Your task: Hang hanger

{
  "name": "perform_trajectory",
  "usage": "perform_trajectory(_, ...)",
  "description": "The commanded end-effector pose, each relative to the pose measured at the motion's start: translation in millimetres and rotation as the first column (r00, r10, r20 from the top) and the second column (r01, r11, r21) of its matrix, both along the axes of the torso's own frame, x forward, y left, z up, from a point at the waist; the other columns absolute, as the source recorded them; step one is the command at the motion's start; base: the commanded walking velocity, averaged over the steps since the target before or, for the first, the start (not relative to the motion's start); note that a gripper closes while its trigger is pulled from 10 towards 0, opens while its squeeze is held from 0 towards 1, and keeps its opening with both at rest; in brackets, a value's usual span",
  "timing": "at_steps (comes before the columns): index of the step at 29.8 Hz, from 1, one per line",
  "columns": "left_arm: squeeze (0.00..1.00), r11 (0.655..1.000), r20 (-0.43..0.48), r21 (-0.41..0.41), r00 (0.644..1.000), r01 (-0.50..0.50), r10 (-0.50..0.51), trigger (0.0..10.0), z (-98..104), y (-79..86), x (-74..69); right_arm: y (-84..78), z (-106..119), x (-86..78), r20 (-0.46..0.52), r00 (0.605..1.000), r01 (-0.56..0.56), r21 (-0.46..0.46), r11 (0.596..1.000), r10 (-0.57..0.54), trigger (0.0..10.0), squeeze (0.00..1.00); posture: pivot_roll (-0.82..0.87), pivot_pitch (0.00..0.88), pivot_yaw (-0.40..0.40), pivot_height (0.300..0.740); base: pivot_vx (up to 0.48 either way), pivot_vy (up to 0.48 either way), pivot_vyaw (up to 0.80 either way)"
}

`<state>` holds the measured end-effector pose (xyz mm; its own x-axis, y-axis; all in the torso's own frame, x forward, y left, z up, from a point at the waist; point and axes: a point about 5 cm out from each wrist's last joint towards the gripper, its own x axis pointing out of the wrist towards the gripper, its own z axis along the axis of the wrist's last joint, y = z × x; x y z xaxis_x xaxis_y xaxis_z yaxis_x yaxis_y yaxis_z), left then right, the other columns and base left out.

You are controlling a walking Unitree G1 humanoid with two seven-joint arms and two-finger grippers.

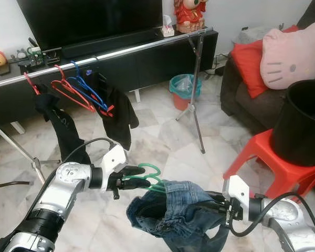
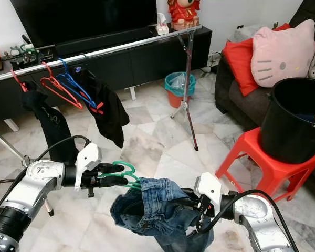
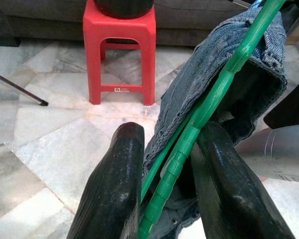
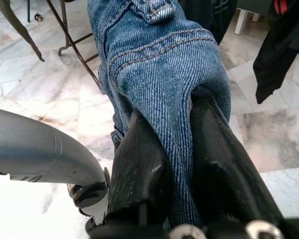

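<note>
Two grippers are at the load short of the long silver rail (image 1: 121,52): left gripper (image 1: 134,177) is open around the green plastic hanger (image 1: 151,176), right gripper (image 1: 220,206) pinches the blue denim garment (image 1: 173,210). I advise lifting level, hook toward the rail.

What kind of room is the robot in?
Most likely a living room at home. There is a big TV on a low black cabinet, a sofa with a pink cushion, and a clothes rail with hangers set up on the marble floor.
</note>
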<state>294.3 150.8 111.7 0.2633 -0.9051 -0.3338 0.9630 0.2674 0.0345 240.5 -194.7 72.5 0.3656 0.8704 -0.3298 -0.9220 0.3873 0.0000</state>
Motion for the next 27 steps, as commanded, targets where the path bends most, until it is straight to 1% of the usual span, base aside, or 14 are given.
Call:
perform_trajectory(1, 0.00, 1.000, 0.006, -0.011, 1.000, 0.007, -0.007, 0.0, 4.2, 1.8, -1.5, 9.7, 12.9, 5.8, 0.061, 0.998, -0.034, 0.036, 0.999, 0.032, 10.0, 0.07, 0.07, 0.012, 0.101, 0.740, 0.000, 0.000, 0.00)
perform_trajectory(13, 0.00, 1.000, 0.000, -0.025, 1.000, 0.007, -0.007, 0.0, 5.2, 0.6, -1.8, 9.9, 12.9, 6.7, 0.061, 0.998, -0.029, 0.038, 0.999, 0.027, 10.0, 0.07, 0.07, 0.011, 0.102, 0.740, 0.000, 0.000, 0.00)
perform_trajectory(26, 0.00, 0.999, 0.025, -0.034, 1.000, -0.006, 0.007, 0.0, 8.7, 0.7, 0.7, 9.4, 12.8, 6.6, 0.055, 0.998, -0.035, 0.040, 0.999, 0.033, 10.0, 0.07, 0.07, 0.013, 0.100, 0.740, 0.000, 0.000, 0.00)
perform_trajectory(27, 0.00, 0.999, 0.026, -0.034, 1.000, -0.006, 0.007, 0.0, 8.8, 0.7, 0.7, 9.4, 12.8, 6.6, 0.054, 0.998, -0.035, 0.041, 0.999, 0.033, 7.5, 0.06, 0.07, 0.013, 0.100, 0.740, 0.000, 0.000, 0.00)
